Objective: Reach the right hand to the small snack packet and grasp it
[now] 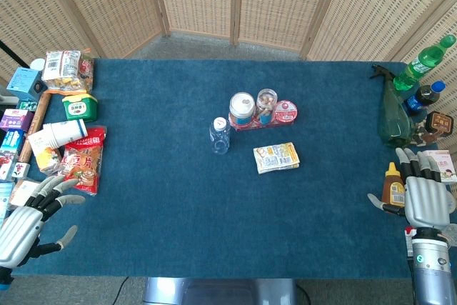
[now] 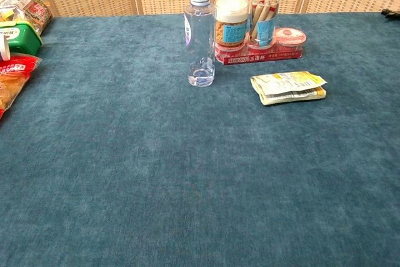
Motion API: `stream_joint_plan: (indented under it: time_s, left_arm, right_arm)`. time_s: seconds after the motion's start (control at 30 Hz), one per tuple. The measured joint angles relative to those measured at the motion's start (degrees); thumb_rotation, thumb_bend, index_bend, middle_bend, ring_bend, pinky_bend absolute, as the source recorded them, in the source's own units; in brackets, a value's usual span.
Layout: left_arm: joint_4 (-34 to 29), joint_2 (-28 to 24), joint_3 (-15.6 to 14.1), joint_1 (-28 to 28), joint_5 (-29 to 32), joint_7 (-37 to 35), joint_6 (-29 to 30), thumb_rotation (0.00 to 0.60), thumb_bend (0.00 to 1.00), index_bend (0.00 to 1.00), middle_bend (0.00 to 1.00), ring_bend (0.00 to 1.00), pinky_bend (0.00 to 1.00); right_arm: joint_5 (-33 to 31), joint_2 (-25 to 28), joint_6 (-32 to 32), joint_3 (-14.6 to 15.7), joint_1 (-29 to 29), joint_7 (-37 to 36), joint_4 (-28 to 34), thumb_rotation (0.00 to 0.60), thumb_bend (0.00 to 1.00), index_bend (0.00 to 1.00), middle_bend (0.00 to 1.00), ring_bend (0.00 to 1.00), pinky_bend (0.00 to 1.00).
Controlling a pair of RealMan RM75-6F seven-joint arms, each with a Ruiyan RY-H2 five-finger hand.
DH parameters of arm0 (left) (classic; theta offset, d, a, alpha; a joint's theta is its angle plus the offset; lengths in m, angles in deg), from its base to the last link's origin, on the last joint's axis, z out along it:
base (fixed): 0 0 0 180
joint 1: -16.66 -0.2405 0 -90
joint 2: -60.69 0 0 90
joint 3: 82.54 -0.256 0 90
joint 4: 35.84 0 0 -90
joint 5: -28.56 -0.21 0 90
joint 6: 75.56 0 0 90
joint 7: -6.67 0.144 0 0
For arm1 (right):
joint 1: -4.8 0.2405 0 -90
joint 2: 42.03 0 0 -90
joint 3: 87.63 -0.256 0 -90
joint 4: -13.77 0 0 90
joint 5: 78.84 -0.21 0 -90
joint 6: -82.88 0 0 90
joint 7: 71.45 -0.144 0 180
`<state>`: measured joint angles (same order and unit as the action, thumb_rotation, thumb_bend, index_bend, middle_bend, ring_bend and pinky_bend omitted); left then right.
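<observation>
While the snack packet [image 1: 276, 157] lies flat near the table's [image 1: 164, 219] middle, the right hand [image 1: 426, 194] rests at the right edge, fingers apart, holding nothing. Only the head view shows both hands; the left hand [image 1: 28, 221] is spread too.

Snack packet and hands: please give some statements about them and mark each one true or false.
1. The right hand holds the small snack packet. False: it is far from it, at the table's right edge, holding nothing.
2. The packet lies flat on the blue cloth. True.
3. The clear water bottle lies on its side. False: it stands upright.
4. The left hand holds nothing, fingers apart. True.
5. The packet touches the row of snack cups. False: cloth shows between them.
</observation>
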<state>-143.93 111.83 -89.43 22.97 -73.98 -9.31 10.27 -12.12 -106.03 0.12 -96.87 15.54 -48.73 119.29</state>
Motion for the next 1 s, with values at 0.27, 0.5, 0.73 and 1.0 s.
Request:
stream_joint_plan:
  time_s: [0.27,0.5,0.73,1.0]
  left_arm:
    - [0.3,0.2,-0.3,-0.4,-0.5,-0.5,0.7,0.6,0.44,0.31,0.16,0.0,0.0]
    - [0.5,0.1,-0.4,-0.6,-1.0,-0.8,1.3,0.6,0.44,0.31,0.16,0.0,0.0]
    - [0.7,0.2,-0.3,-0.3,-0.8,-1.1,1.0,0.6,0.43,0.31,0.16,0.0,0.0]
    - [0.7,0.3,-0.2,0.0,-0.9,-1.3,0.7,0.6,0.43,0.31,0.16,0.0,0.0]
  right_arm:
    - [0.4,0.2,0.0,0.2,-0.2,-0.4,0.4,0.388,0.0,0.0,0.08,0.0,0.0]
    - [1.4,0.6,-0.1,0.5,-0.5,-1.2,1.0,0.388,0.0,0.0,0.08,0.0,0.0]
    - [2.3,0.5,0.9,0.5,0.2,-1.4,1.7,0.387,0.0,0.0,0.08,0.0,0.0]
    - [3.4,-0.4,7.4,0.4,4.8,1.0,4.4,0.388,0.0,0.0,0.05,0.0,0.0]
